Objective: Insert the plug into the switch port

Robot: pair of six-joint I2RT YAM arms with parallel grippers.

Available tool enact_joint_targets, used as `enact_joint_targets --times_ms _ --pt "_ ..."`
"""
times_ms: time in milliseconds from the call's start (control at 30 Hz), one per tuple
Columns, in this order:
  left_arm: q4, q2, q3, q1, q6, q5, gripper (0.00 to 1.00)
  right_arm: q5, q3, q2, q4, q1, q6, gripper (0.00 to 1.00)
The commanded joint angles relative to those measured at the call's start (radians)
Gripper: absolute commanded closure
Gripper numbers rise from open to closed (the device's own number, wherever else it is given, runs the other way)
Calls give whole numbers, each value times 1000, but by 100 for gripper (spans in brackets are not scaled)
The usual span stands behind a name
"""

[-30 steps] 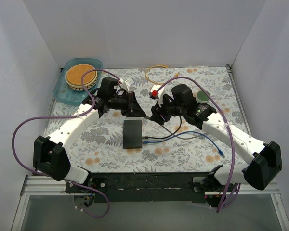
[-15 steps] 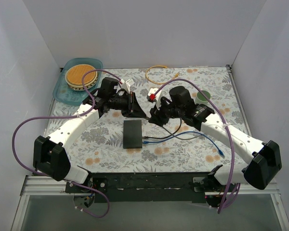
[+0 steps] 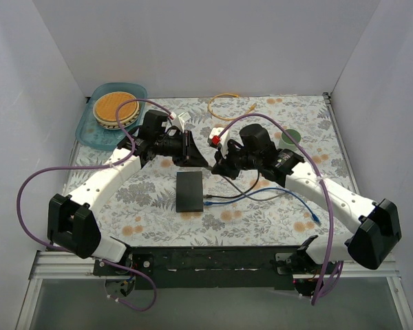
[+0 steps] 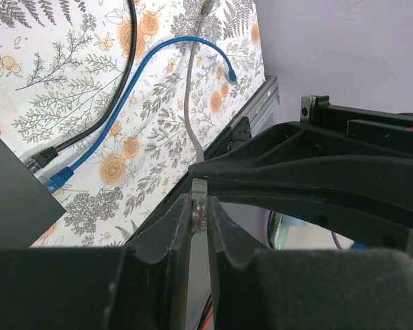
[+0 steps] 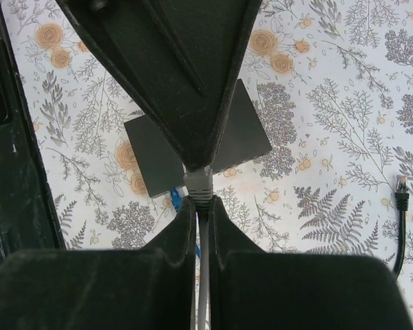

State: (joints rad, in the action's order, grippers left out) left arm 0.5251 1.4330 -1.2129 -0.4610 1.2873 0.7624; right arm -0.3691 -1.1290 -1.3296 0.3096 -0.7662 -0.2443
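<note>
Mid-bench, the two grippers meet nose to nose above the far end of the switch (image 3: pixel 189 192), which lies flat on the flowered bench (image 3: pixel 261 220) a little nearer the near edge than the far one. The left gripper (image 4: pixel 199 207) has its fingers (image 4: pixel 171 230) drawn almost together, pinching the clear plug (image 4: pixel 199 201) between their tips. The right gripper (image 5: pixel 201 204) has its fingers (image 5: pixel 179 237) clamped just as narrowly on the grey cable (image 5: pixel 203 289) right behind the plug's boot (the two sets of tips all but touch). A black cable (image 3: pixel 227 197) and a blue cable (image 3: pixel 299 201) run from the switch's right side toward the right edge.
</note>
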Motion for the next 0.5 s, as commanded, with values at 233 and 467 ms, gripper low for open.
enact_joint_targets --times_ms 233,467 --pt "-34 -95 75 122 40 -188 25 84 11 -31 -18 -4 10 99" --pt "-40 -94 187 165 63 -455 21 156 3 -94 3 -2 42 99"
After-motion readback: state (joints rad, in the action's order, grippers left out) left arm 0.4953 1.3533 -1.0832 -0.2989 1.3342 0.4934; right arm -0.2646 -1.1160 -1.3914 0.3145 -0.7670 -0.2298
